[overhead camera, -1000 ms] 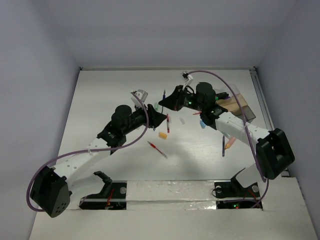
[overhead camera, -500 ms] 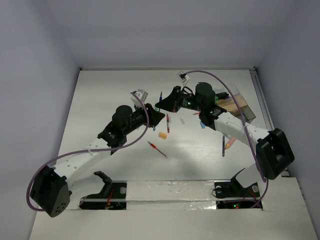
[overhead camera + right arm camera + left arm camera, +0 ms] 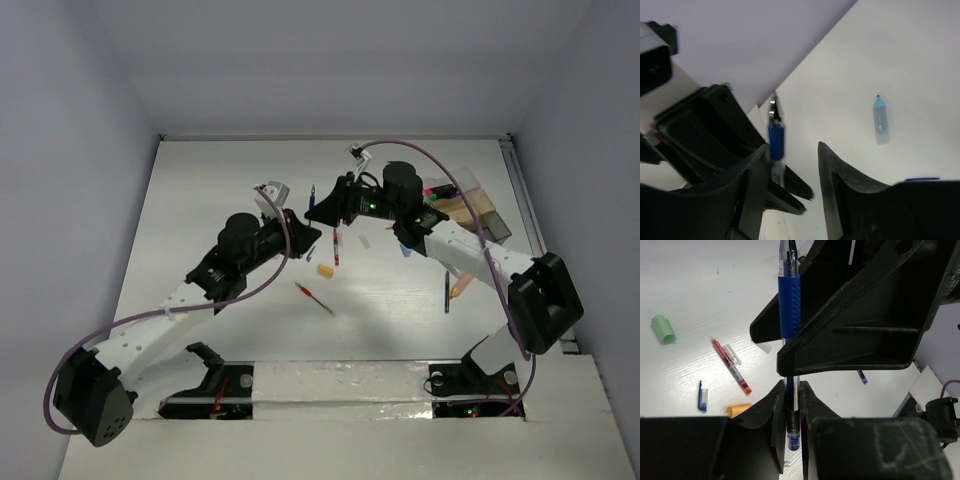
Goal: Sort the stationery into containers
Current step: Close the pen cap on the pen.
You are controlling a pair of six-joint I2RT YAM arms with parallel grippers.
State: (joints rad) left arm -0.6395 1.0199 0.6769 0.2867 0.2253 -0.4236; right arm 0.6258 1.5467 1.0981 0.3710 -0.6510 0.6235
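Blue pen (image 3: 789, 305) tight between left fingers (image 3: 771, 412), right fingers (image 3: 752, 185) apart beside it, well inside table (image 3: 200, 200) edges

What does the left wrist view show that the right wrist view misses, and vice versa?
Only the left wrist view shows a green eraser, a red pen and an orange piece. Only the right wrist view shows a light blue item. Both show the blue pen, gripped by the left pincer.

Overhead view facing down, 2 wrist views close (sharing blue pen (image 3: 789, 300))
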